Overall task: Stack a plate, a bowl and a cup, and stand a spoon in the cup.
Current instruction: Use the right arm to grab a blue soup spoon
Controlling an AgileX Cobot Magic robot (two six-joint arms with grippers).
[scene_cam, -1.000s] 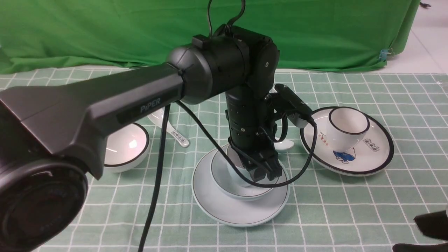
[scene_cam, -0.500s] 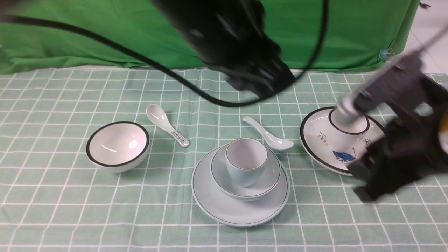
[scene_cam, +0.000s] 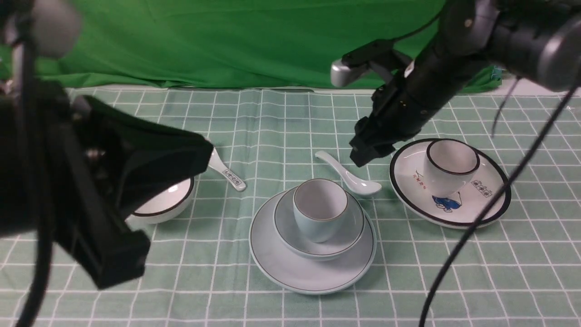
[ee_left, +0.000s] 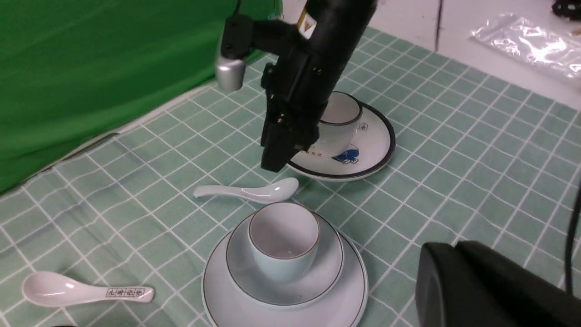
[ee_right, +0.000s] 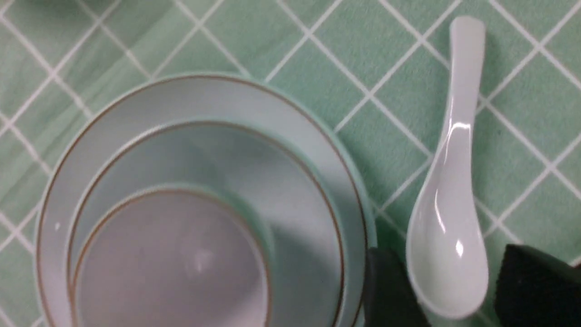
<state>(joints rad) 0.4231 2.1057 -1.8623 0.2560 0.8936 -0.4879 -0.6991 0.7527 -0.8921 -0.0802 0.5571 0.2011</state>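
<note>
Your right gripper's jaws (ee_right: 454, 286) stand apart above the plain spoon (scene_cam: 353, 180), which lies just beside the plate (scene_cam: 313, 278); bring them over the handle before closing, clear of the stacked bowl (scene_cam: 283, 220) and cup (scene_cam: 320, 213). Your left gripper's jaws (scene_cam: 179, 213) look together. The left arm partly covers the black-rimmed bowl (scene_cam: 170, 204) and printed spoon (scene_cam: 224, 171).

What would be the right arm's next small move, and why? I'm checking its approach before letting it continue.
Probably lower the open right fingers toward the plain ceramic spoon. They hover above it with its bowl end lying between them, while the pale blue cup already stands in the stack, without a spoon.
</note>
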